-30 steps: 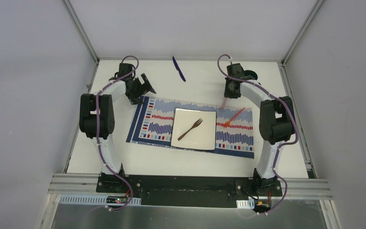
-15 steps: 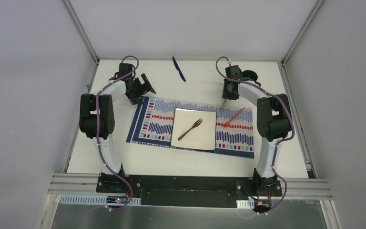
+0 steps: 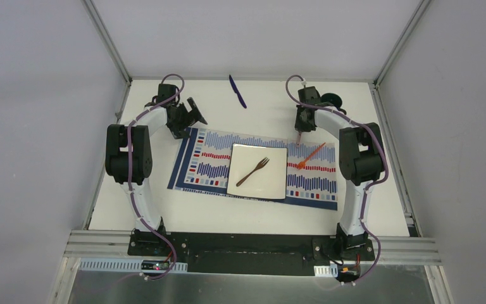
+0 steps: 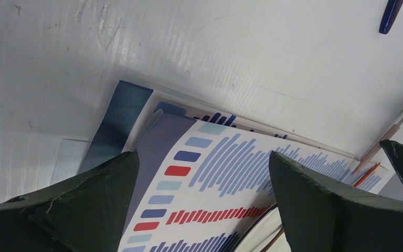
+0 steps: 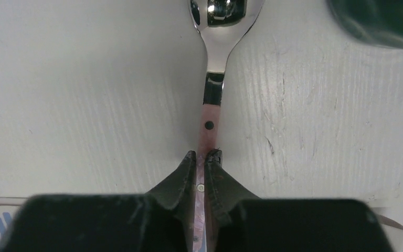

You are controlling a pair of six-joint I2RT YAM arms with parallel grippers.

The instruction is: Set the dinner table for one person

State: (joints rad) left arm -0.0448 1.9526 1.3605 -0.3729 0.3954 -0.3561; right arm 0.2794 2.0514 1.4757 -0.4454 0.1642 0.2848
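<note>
The right fingers (image 5: 190, 161) are pinched narrow on the pale pink handle of a spoon (image 5: 209, 123), gripping it partway along its length, with the shiny metal bowl pointing away from the wrist. The spoon's bowl end lies over bare white bench (image 5: 84, 89) just beyond the far edge of the placemat (image 3: 202, 168), and its handle end reaches over the placemat; whether the spoon rests on the surface or hangs just above it cannot be told. A dark round object (image 5: 378, 21) sits near the spoon's bowl, at the far right of the bench. The left fingers (image 4: 94, 199) stand spread wide with nothing between them, hovering over the far left corner of the placemat, whose blue, red and pale stripes show in the gap. The placemat lies flat in the middle of the bench, slightly skewed. A square white plate (image 3: 272, 183) sits on its centre, and a brown fork (image 3: 254, 171) lies diagonally on the plate. Just right of the plate, an orange utensil (image 3: 310, 156) lies slanted on the placemat, apart from the plate's edge. A dark blue utensil (image 3: 238, 92) lies alone near the far edge of the bench, between the two arms and well apart from the placemat. The bench itself fills the floor of the white-walled enclosure, carrying all these things, with both arm bases along its near edge.
</note>
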